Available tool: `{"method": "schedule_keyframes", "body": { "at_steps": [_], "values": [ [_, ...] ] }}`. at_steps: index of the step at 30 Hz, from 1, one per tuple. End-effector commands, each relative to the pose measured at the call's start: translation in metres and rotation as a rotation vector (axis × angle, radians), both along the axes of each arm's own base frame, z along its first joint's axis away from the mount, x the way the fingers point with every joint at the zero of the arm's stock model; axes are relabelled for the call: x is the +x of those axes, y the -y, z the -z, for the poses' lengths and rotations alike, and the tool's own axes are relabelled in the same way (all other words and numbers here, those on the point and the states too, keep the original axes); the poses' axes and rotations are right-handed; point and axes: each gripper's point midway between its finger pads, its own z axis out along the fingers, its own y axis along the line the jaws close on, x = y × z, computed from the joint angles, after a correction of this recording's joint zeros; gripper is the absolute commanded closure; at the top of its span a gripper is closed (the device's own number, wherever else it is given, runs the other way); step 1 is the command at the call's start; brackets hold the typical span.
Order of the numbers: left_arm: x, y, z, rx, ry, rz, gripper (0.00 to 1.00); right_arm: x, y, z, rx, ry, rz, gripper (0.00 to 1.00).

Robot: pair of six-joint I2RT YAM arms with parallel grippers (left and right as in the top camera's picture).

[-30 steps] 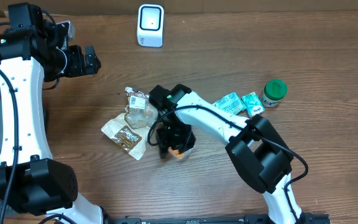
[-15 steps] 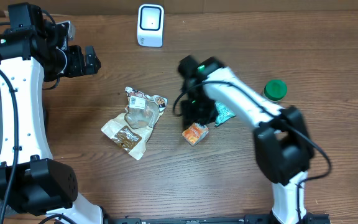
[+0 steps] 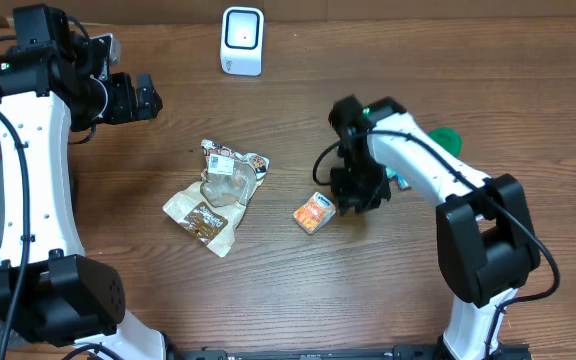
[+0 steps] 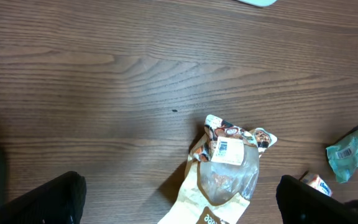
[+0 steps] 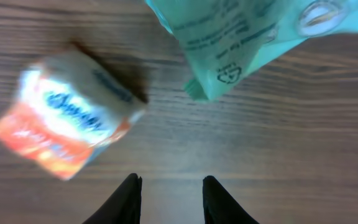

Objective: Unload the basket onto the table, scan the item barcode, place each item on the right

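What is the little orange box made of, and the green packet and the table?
The orange box: probably thin printed cardboard, since it keeps flat faces and sharp edges. The green packet: likely soft plastic film, wrinkly and a bit shiny, with a printed recycling mark. The table: brown wood or wood-look laminate; grain lines show, but which one is unclear.
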Motion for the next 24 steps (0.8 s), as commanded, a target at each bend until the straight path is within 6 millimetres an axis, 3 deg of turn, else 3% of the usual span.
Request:
{"method": "schedule_keyframes", "body": {
  "at_steps": [1,4,12,16,19,21,24],
  "values": [
    [0.002,0.006,0.002,-0.002,-0.001,0.028,0.0,-0.009,0.007,0.014,-0.024,-0.011,0.013,0.71],
    [0.002,0.006,0.002,-0.002,-0.001,0.029,0.01,-0.005,0.002,0.022,0.006,0.017,0.002,0.71],
    [0.002,0.006,0.002,-0.002,-0.001,0.028,0.0,0.029,-0.046,0.019,0.211,0.181,-0.132,0.71],
    [0.002,0.006,0.002,-0.002,-0.001,0.029,0.0,0.059,-0.058,0.002,0.26,0.292,-0.164,0.7],
    [0.002,0.006,0.002,-0.002,-0.001,0.029,0.0,0.071,-0.065,-0.019,0.3,0.315,-0.156,0.7],
    [0.002,0.006,0.002,-0.002,-0.001,0.029,0.0,0.072,-0.069,-0.031,0.334,0.3,-0.148,0.7],
    [0.002,0.006,0.002,-0.002,-0.001,0.028,0.0,0.057,-0.07,-0.041,0.364,0.222,-0.133,0.64]
  ]
}}
